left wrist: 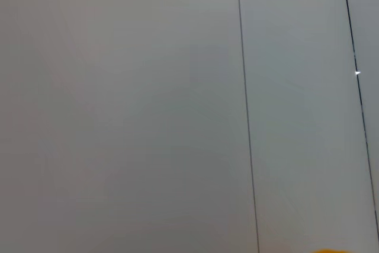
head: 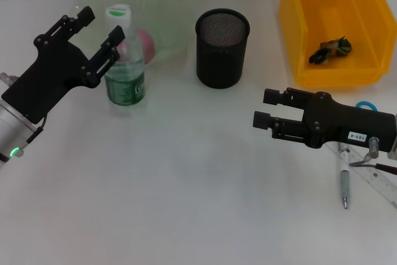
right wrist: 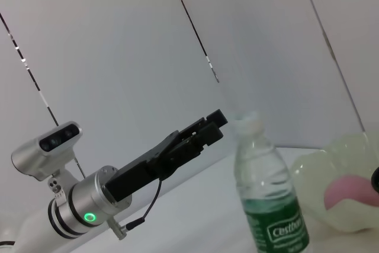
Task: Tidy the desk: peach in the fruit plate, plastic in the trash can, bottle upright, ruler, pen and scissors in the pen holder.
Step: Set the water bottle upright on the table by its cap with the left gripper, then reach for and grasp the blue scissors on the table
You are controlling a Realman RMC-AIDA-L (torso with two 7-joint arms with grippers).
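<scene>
The left pincer [head: 99, 29] hangs spread just left of the upright bottle [head: 126, 60], clear of it. Behind the bottle sits the fruit plate [head: 164, 10] holding the peach [head: 147, 41]. Far right of the bottle, the right pincer [head: 268, 108] hovers spread above the counter [head: 186, 184].
</scene>
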